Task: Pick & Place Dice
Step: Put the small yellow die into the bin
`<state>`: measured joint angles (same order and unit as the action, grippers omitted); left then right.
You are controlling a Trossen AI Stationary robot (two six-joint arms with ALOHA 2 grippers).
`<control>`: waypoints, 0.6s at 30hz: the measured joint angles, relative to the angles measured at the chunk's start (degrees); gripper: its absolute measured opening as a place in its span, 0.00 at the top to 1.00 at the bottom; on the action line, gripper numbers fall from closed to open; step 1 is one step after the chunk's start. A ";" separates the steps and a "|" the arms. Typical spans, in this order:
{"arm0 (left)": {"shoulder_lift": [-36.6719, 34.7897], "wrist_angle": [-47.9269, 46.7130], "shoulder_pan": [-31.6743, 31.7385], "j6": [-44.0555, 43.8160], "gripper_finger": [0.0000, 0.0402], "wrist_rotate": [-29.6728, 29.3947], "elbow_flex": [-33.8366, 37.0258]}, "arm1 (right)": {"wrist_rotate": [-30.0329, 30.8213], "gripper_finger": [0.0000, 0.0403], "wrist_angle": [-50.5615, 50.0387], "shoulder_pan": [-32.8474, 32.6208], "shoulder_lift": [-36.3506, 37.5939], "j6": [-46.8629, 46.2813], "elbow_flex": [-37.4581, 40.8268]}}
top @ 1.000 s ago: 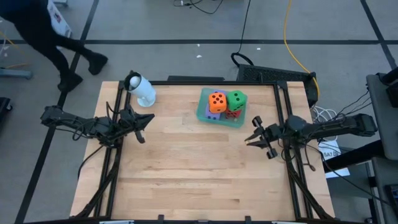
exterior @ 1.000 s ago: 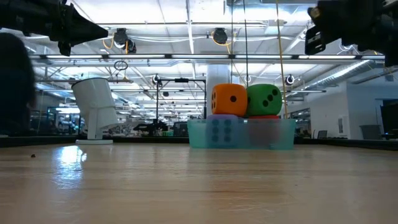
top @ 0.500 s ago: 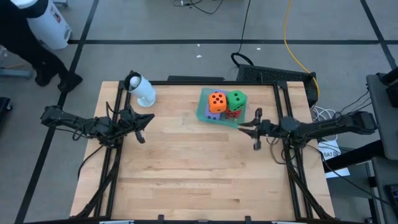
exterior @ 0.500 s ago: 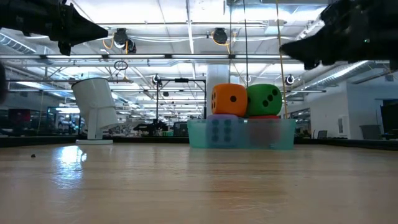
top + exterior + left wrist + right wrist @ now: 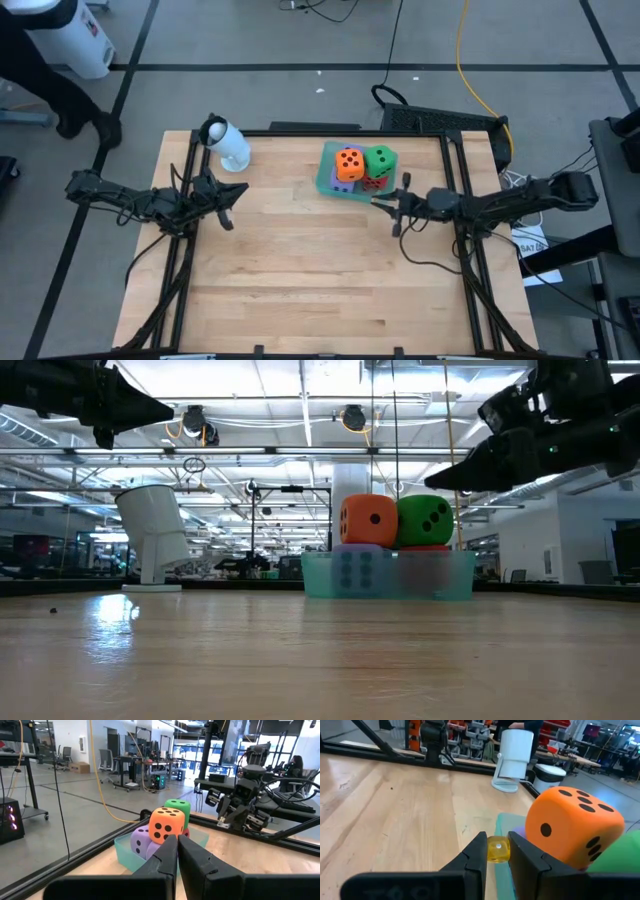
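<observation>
Gripping a small yellow die (image 5: 497, 849), our right pincer (image 5: 495, 851) just beside the teal tray (image 5: 329, 181); our left pincer (image 5: 177, 851) closed.

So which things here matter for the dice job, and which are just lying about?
Job: orange die, green die, red die, purple die, teal tray, small yellow die in right gripper.
Lying about: white object; left gripper idle at left.

Tabletop (image 5: 300, 260): pale wood planks with visible grain, smooth and faintly reflective. Tray (image 5: 318, 572): translucent teal plastic. Orange die (image 5: 572, 827) and green die (image 5: 177, 806): matt, soft foam-like faces with dark pips. Small yellow die (image 5: 497, 849): glossy translucent plastic. Right gripper (image 5: 495, 851): matt black plastic.
</observation>
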<state>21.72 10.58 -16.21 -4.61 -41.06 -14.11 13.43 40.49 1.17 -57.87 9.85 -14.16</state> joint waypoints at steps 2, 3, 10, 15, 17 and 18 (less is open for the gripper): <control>0.02 -0.01 -0.02 -0.01 0.94 0.00 0.00 | 0.02 0.87 -0.01 0.03 -0.51 -0.51 -0.32; 0.01 -0.03 -0.01 -0.02 0.94 0.00 0.00 | 0.01 0.87 0.07 0.03 -0.63 -0.66 -0.36; 0.02 -0.04 -0.02 -0.05 0.94 0.00 0.00 | 0.00 0.87 -0.02 0.00 -0.65 -0.77 -0.36; 0.02 -0.04 -0.02 -0.12 0.94 0.00 0.00 | -0.02 0.87 -0.02 0.00 -0.65 -0.79 -0.36; 0.00 -0.03 -0.02 -0.16 0.94 0.02 0.00 | -0.02 0.87 -0.02 0.00 -0.65 -0.79 -0.36; 0.00 -0.01 -0.02 -0.18 0.94 0.01 0.00 | -0.02 0.87 -0.02 0.00 -0.65 -0.79 -0.36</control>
<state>21.72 10.57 -16.23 -4.80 -41.05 -14.11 13.41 40.47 1.17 -58.52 9.06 -14.52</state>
